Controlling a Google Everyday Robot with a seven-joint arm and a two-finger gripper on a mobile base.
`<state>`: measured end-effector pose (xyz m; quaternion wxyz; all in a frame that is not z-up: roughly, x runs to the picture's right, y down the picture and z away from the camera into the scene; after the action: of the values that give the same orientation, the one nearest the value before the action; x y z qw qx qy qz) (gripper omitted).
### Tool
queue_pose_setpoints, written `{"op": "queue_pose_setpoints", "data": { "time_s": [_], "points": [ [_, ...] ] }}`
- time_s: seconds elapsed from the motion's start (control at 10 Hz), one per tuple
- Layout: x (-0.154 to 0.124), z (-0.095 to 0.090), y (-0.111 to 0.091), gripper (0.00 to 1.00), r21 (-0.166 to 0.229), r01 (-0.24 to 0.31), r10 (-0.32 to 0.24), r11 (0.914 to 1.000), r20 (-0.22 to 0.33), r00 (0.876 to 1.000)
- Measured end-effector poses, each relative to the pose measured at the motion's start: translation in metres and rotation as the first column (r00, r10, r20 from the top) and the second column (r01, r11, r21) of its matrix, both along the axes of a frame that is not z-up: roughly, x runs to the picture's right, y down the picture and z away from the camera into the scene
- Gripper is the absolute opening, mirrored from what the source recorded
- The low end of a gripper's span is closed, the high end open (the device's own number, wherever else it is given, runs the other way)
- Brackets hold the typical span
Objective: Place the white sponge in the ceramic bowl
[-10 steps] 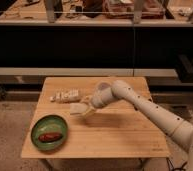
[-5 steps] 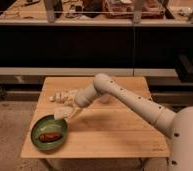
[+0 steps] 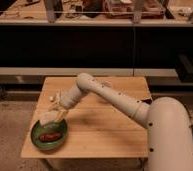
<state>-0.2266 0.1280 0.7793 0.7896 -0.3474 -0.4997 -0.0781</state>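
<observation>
Nearest the camera, the robot's bulky white body fills the lower right corner. Its white arm point(image 3: 121, 102) reaches leftward from there across a light wooden table point(image 3: 105, 135). At the table's front left corner sits the ceramic bowl point(image 3: 49, 135), green and shallow with a darker rim, holding a reddish-brown object point(image 3: 50, 136) at its centre. The gripper point(image 3: 54, 117) hangs at the bowl's far rim, and the white sponge point(image 3: 52, 117) shows as a pale patch at its tip, apparently pinched between the fingers, though the hold itself is too indistinct to be certain. The sponge sits over the bowl's back edge; whether it touches the rim cannot be told. Half a second ago the gripper was a little farther back from the bowl; it has since come across toward the rim at about the same height. Just behind the gripper a small white lumpy object point(image 3: 53, 98) lies on the table. Beyond the table runs a dark counter front, with cluttered shelving along the top.
</observation>
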Motion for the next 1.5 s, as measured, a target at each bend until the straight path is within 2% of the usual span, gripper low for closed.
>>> {"op": "queue_pose_setpoints", "data": {
  "time_s": [0.2, 0.5, 0.6, 0.7, 0.9, 1.0, 1.5],
  "points": [
    [-0.004, 0.012, 0.019, 0.03, 0.001, 0.050, -0.050, 0.9987, -0.017, 0.999],
    [-0.005, 0.022, 0.033, 0.28, 0.019, 0.087, -0.086, 0.9960, -0.049, 0.995],
    [-0.007, 0.024, 0.033, 0.42, 0.024, 0.082, -0.081, 0.9963, -0.058, 0.995],
    [-0.008, 0.024, 0.033, 0.50, 0.025, 0.078, -0.076, 0.9966, -0.061, 0.995],
    [-0.013, 0.022, 0.035, 0.72, 0.023, 0.068, -0.066, 0.9974, -0.058, 0.996],
    [-0.014, 0.022, 0.036, 0.78, 0.021, 0.065, -0.063, 0.9977, -0.057, 0.996],
    [-0.011, 0.020, 0.036, 0.80, 0.022, 0.058, -0.056, 0.9981, -0.065, 0.996]
  ]
}}
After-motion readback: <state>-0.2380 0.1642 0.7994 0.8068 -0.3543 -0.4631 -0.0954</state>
